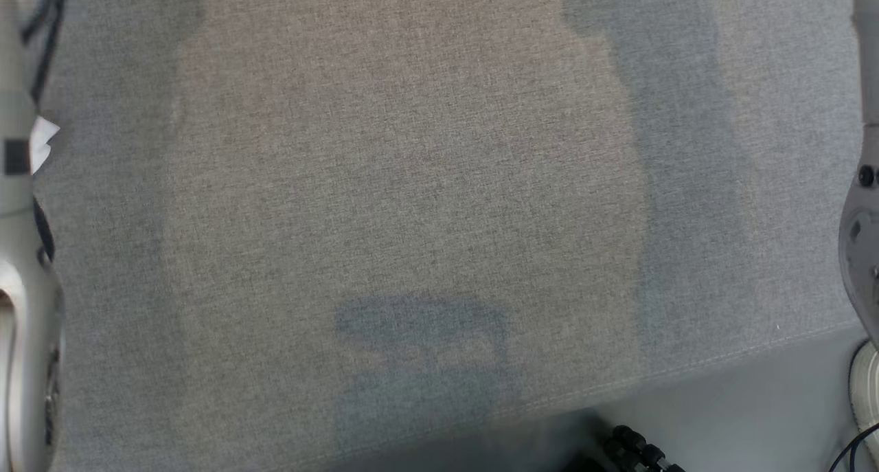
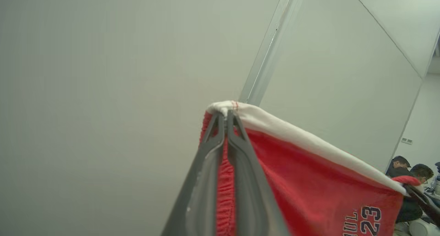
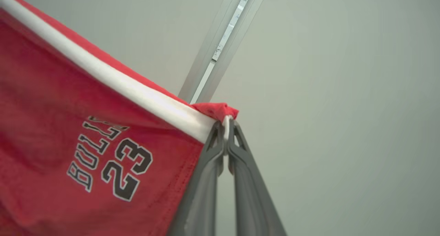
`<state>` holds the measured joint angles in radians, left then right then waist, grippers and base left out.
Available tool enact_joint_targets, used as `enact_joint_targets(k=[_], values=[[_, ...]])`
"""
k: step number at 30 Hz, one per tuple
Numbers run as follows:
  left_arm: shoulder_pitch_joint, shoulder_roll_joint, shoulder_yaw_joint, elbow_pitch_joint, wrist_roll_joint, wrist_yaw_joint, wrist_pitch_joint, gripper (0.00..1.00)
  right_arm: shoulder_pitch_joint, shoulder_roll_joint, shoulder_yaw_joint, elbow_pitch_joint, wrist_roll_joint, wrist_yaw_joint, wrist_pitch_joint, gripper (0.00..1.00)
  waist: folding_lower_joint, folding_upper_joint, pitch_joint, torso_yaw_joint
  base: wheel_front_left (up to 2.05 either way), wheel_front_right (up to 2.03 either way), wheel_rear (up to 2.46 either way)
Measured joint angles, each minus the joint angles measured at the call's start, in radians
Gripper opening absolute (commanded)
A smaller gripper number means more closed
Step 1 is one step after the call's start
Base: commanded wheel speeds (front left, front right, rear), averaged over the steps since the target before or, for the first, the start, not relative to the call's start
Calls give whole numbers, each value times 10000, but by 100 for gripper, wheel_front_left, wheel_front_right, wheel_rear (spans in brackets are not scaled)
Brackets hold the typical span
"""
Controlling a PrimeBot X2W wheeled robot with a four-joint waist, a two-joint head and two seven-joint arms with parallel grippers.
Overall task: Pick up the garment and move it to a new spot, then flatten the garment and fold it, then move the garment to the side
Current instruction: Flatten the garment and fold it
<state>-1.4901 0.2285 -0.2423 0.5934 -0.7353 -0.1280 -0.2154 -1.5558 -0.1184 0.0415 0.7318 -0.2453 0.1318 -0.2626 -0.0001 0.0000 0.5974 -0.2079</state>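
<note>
Up in the air, the red garment [image 2: 309, 167] hung stretched out between two holds. Our left gripper [image 2: 227, 116] was clamped shut on one end of its white-banded edge, our right gripper [image 3: 226, 125] shut on the other end. It looked light, soft and limp, likely to crease on the grey table [image 1: 412, 183]; we judged those banded corners the surest hold.

The left forearm [image 1: 17, 273] is showing as a pale, glossy shell. Black cables [image 1: 45, 235] are running along it, and a white tag [image 1: 42, 141] is sitting beside a dark band [image 1: 15, 157]. The right forearm [image 1: 862, 252] is showing matte grey with a round black stud [image 1: 866, 176]. The left gripper [image 2: 226, 116] and right gripper [image 3: 226, 124] are each showing two long fingers, dark grey and tapering.
</note>
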Motion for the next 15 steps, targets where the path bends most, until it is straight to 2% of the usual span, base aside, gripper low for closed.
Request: enact_joint_targets(k=[2, 8, 15], values=[[1040, 38, -372, -38, -324, 0, -21, 0, 509, -84, 410, 512, 92, 0, 10, 0, 1, 1, 134, 92, 0, 0, 0], [2687, 226, -922, -596, -888, 0, -165, 0, 1104, -412, 1260, 880, 573, 0, 10, 0, 0, 0, 109, 257, 0, 0, 0], [5236, 382, -1417, -1739, -1476, -2, -313, 0, 2430, -1047, 2610, 1093, 2046, 0, 523, 0, 0, 0, -535, 449, 0, 0, 0]])
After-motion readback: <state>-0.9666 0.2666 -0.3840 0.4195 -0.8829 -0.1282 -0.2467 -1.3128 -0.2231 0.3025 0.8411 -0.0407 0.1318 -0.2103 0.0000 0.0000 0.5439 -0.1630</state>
